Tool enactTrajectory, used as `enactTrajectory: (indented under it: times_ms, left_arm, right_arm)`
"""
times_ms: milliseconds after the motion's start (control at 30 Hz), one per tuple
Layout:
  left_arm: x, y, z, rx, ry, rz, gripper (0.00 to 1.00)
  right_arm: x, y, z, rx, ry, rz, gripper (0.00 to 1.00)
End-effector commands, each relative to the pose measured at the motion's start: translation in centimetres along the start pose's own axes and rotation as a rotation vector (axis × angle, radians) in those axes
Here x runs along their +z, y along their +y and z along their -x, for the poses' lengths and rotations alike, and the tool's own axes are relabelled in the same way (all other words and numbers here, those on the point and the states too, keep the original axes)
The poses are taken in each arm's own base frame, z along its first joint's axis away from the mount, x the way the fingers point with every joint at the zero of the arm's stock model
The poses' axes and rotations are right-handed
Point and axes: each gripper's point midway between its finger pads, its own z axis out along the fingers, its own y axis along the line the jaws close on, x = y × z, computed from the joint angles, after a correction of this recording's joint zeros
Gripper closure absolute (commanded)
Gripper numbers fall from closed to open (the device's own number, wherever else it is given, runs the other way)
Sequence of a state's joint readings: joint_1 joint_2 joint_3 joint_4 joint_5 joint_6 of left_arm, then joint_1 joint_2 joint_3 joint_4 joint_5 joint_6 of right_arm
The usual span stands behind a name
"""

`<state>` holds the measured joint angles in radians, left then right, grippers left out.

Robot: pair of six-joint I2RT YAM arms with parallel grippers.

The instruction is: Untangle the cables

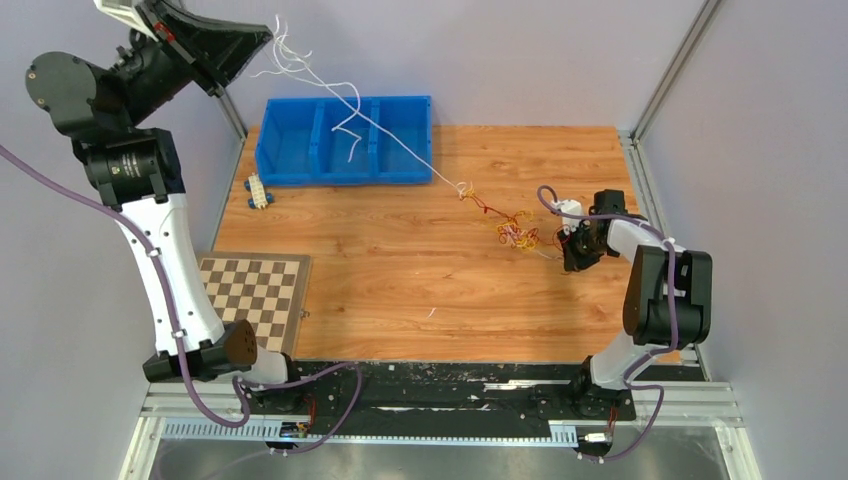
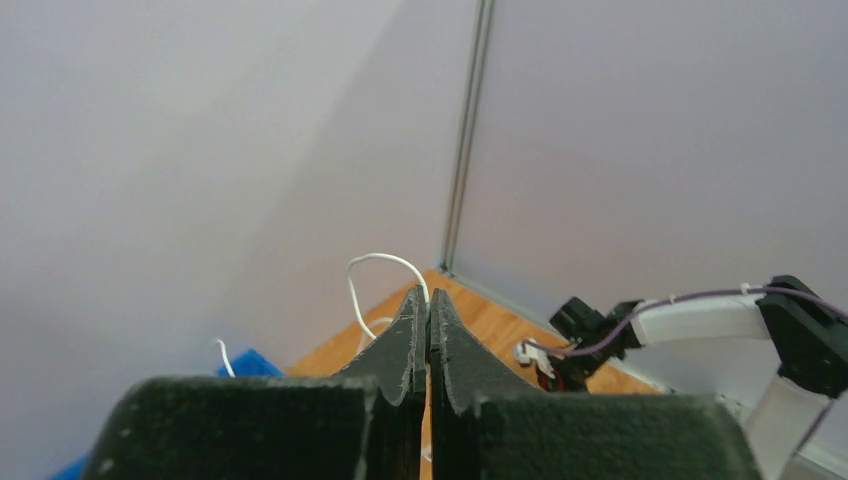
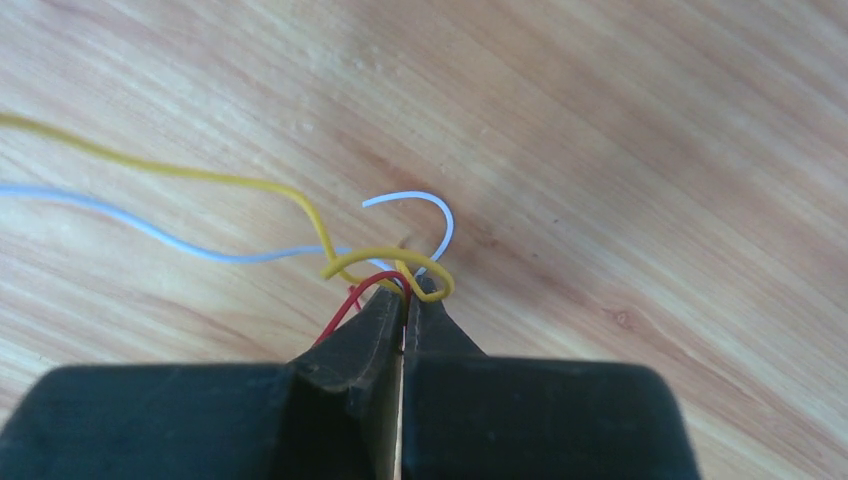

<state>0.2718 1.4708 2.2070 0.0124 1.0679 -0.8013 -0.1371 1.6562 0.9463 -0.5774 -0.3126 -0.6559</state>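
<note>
A tangle of thin red, yellow and white cables (image 1: 515,232) lies on the wooden table at the right. A long white cable (image 1: 395,140) runs taut from it, up over the blue bin, to my left gripper (image 1: 268,36), raised high at the back left. That gripper is shut on the white cable; its loop (image 2: 375,262) sticks out past the tips (image 2: 428,296). My right gripper (image 1: 570,250) rests low at the tangle's right end, shut on red, yellow and white cables (image 3: 385,265) at its tips (image 3: 405,290).
A blue three-compartment bin (image 1: 300,172) stands at the back of the table. A small white toy car with blue wheels lies by its left end. A checkerboard mat (image 1: 255,290) lies at the front left. Metal frame posts (image 1: 668,75) stand at the back corners.
</note>
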Motion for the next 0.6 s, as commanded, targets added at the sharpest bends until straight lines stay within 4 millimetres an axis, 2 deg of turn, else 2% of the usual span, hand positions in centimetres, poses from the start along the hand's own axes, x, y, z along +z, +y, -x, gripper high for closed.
enactTrajectory:
  times_ms: [0, 33, 67, 100, 133, 167, 200, 233, 267, 300, 333, 400, 467, 567]
  left_arm:
    - [-1.4, 2.0, -6.6, -0.176, 0.141, -0.012, 1.00]
    - [-2.2, 1.9, -8.6, -0.197, 0.196, -0.016, 1.00]
    - [-2.9, 2.9, -11.8, -0.273, 0.246, -0.003, 1.00]
    - [-3.9, 2.8, -13.9, -0.276, 0.291, 0.013, 1.00]
    - [-4.9, 3.8, -17.1, -0.339, 0.334, 0.049, 1.00]
    - [-6.2, 3.7, -19.6, -0.316, 0.389, 0.068, 1.00]
    - [-7.8, 3.9, -23.1, -0.405, 0.461, 0.134, 0.98]
    - [-8.7, 4.4, -25.0, -0.336, 0.507, 0.137, 0.91]
    - [-10.4, 4.6, -28.0, -0.394, 0.586, 0.194, 0.84]
    - [-11.2, 5.0, -29.4, -0.342, 0.631, 0.198, 0.68]
    - [-12.7, 5.6, -31.8, -0.383, 0.701, 0.256, 0.60]
    - [-14.3, 6.2, -34.3, -0.397, 0.775, 0.296, 0.36]
    - [-14.9, 6.5, -35.7, -0.402, 0.802, 0.303, 0.25]
    - [-13.6, 5.3, -37.6, -0.385, 0.828, 0.237, 0.16]
  right_arm:
    - [-1.4, 2.2, -0.3, -0.020, 0.016, 0.128, 1.00]
    - [-2.2, 3.3, 0.5, -0.025, -0.017, 0.182, 1.00]
    - [-3.2, 4.3, 1.7, -0.033, -0.060, 0.234, 1.00]
    - [-4.0, 5.5, 2.4, -0.036, -0.085, 0.280, 1.00]
    - [-4.9, 6.5, 3.2, -0.050, -0.107, 0.316, 1.00]
    - [-5.6, 7.5, 3.8, -0.068, -0.123, 0.348, 0.98]
    - [-6.5, 8.7, 4.1, -0.085, -0.132, 0.390, 0.90]
    - [-7.1, 9.7, 4.2, -0.104, -0.134, 0.422, 0.75]
    - [-7.5, 10.4, 4.2, -0.114, -0.133, 0.445, 0.48]
    - [-7.8, 10.9, 4.2, -0.115, -0.127, 0.461, 0.29]
    - [-8.1, 11.3, 4.2, -0.114, -0.125, 0.475, 0.18]
    - [-8.5, 11.6, 4.5, -0.117, -0.128, 0.495, 0.11]
    - [-8.6, 11.4, 5.9, -0.103, -0.150, 0.484, 0.09]
    - [-8.5, 11.4, 9.3, -0.054, -0.209, 0.463, 0.10]
